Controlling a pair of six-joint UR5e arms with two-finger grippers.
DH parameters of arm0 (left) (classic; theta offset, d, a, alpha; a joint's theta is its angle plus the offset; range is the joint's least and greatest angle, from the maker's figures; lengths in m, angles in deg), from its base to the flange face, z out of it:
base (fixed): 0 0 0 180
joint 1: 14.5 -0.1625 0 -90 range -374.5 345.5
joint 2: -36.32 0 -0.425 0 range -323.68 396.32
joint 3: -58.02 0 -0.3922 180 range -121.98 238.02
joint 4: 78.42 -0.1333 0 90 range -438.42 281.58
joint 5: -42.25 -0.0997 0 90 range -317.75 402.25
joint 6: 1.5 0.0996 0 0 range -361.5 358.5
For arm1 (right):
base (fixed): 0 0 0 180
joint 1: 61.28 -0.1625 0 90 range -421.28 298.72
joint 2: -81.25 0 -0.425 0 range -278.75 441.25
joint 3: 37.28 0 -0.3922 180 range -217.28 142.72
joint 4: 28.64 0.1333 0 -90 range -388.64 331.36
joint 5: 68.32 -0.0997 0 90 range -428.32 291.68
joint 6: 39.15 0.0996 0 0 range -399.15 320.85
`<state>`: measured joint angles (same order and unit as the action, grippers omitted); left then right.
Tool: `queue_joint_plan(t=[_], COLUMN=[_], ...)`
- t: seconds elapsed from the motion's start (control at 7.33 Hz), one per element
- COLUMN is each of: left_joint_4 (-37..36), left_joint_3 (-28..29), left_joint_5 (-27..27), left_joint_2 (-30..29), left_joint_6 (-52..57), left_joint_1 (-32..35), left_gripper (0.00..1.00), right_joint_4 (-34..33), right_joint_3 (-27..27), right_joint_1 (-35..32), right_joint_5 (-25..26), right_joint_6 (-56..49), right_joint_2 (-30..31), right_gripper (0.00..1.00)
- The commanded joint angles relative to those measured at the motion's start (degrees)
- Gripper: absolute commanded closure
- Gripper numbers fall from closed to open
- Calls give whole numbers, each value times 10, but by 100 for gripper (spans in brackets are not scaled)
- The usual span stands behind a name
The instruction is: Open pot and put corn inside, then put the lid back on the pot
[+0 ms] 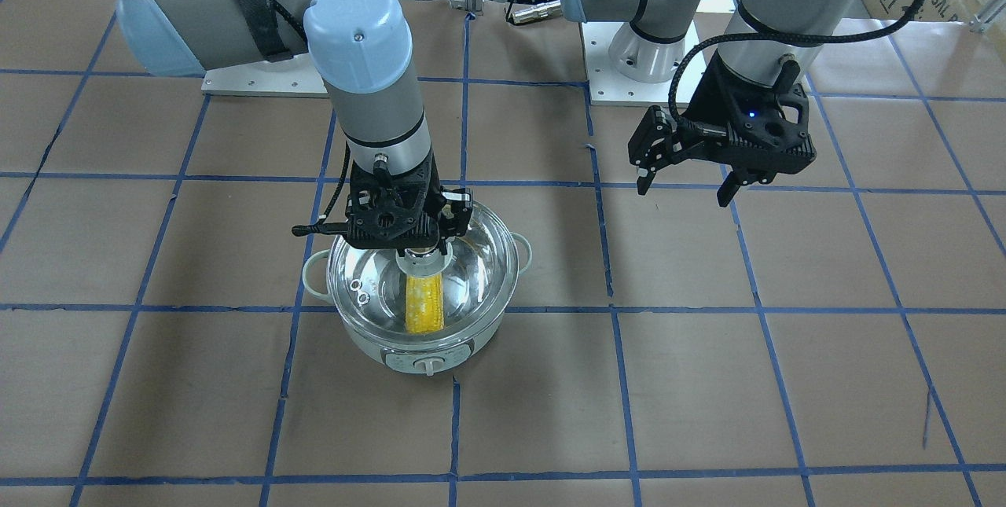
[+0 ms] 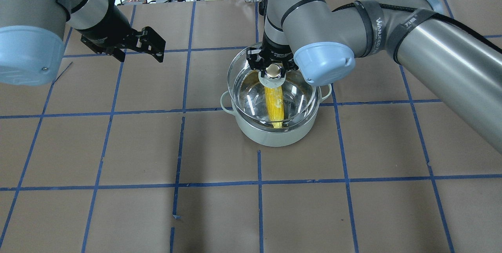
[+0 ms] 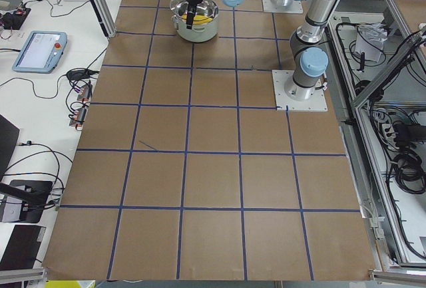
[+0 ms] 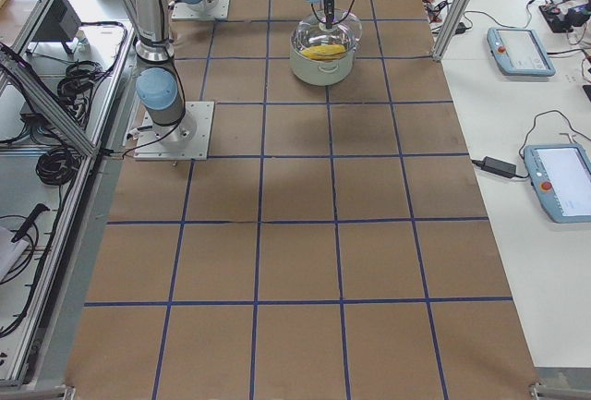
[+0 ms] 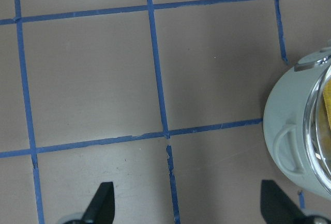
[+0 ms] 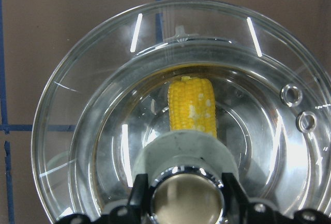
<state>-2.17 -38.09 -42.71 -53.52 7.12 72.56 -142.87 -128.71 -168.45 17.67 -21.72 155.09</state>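
The yellow corn cob (image 6: pixel 192 105) already lies inside the round grey-green electric pot (image 2: pixel 274 137) on the desk (image 2: pixel 117 147). Our right fingers (image 6: pixel 137 202) clench the knob (image 2: pixel 273 71) of the clear glass dome lid (image 6: pixel 77 131) just above it, seemingly not yet seated; our left fingers (image 5: pixel 101 203) hang released, well apart.

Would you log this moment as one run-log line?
corn in pot | right gripper shut on lid, held over pot | left gripper open

Pot (image 1: pixel 369 346): pale grey-green, upright, about mid-surface, well clear of all 4 edges, dial facing the edge opposite the robot. Corn (image 1: pixel 424 306): 1 yellow cob lying inside. Lid (image 1: pixel 363 271): clear glass, suspended just above the pot rim, unseated, knob clamped in the right gripper (image 1: pixel 423 254) jaws.
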Motion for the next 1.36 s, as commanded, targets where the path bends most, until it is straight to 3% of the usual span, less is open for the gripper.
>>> queue_joint_plan(t=[0.0,0.27,0.82,1.23], left_joint_4=[23,28,42,59], left_joint_3=[1,-6,-9,-9], left_joint_5=[-2,-6,-7,-41], left_joint_2=[12,20,27,34], left_joint_6=[17,37,37,38], left_joint_1=[-11,-47,-47,-48], left_gripper=[0,0,0,0], right_joint_4=[7,9,36,68], right_joint_3=[-2,-8,-8,5], right_joint_1=[0,0,2,3], right_joint_5=[1,1,2,2], right_joint_6=[-6,-6,-7,-7], right_joint_2=[-7,-7,-7,-3], right_gripper=[51,51,51,51])
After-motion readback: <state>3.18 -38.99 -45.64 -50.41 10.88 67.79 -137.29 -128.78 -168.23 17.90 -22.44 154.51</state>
